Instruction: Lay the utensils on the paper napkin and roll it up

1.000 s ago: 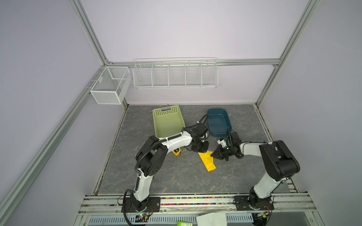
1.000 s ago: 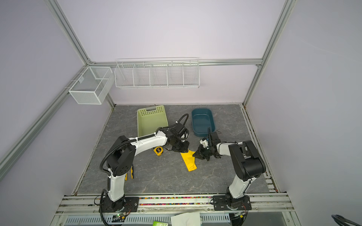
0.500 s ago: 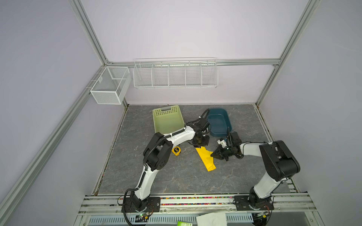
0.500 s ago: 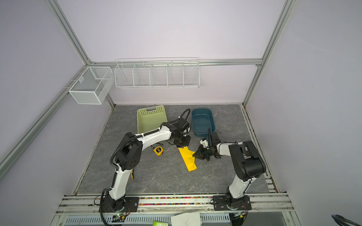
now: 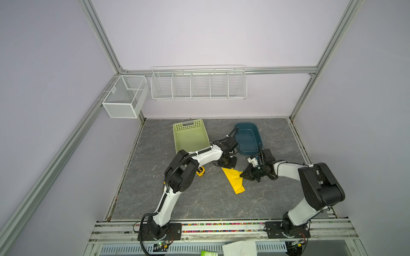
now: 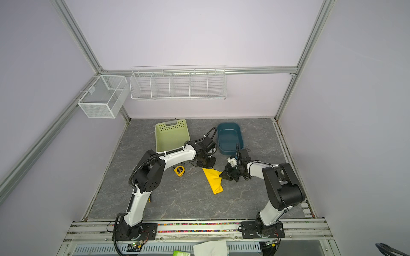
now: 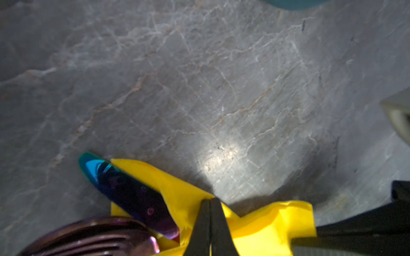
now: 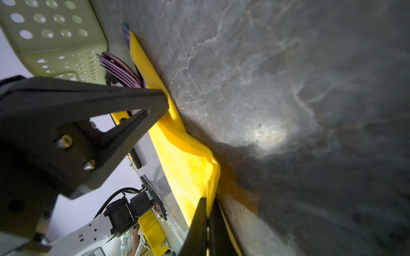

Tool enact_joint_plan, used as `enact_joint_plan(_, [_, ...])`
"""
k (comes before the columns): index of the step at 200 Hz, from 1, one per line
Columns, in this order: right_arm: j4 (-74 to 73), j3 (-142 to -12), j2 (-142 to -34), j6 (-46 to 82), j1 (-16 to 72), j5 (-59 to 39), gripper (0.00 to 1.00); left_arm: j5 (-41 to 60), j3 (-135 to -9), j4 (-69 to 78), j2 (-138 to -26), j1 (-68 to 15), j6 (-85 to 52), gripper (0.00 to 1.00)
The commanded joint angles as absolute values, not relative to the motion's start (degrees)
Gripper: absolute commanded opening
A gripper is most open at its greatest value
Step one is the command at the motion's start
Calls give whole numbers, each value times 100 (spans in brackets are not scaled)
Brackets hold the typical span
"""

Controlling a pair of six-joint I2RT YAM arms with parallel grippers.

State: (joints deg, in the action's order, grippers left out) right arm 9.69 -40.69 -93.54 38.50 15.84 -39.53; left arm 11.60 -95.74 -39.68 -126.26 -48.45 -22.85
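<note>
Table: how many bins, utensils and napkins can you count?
Bins: 2 (green bin, blue bin)
Utensils: 2 (fork, knife)
Napkin: 1
Total: 5

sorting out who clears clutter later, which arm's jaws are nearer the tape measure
Left. The left jaws pinch the napkin at its far end, just beside the tape measure; the right jaws pinch its other side, farther off across the napkin.
</note>
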Motion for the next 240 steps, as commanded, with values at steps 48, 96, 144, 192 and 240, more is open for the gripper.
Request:
enact_joint_plan(48, [1821, -4506, -9122, 3372, 1554, -3548, 7, 826, -9322, -4280, -12787, -4937, -2001, 0])
enact_joint_plan(96, [1942, -4717, -9493, 3121, 1554, -3306, 7, 787, -9412, -4348, -12848, -4960, -1969, 0])
enact_joint_plan(144, [1887, -4707, -9871, 2917, 1536, -3091, 7, 735, -9386, -4411, -12843, -4973, -1892, 0])
enact_joint_plan(192, [1730, -4564, -10025, 2891, 1536, -3111, 7, 590, -9672, -4676, -12644, -4966, -1785, 0])
enact_joint_plan(240, [1723, -4535, -10033, 2882, 1540, -3137, 7, 621, -10360, -5221, -12123, -4974, -1775, 0])
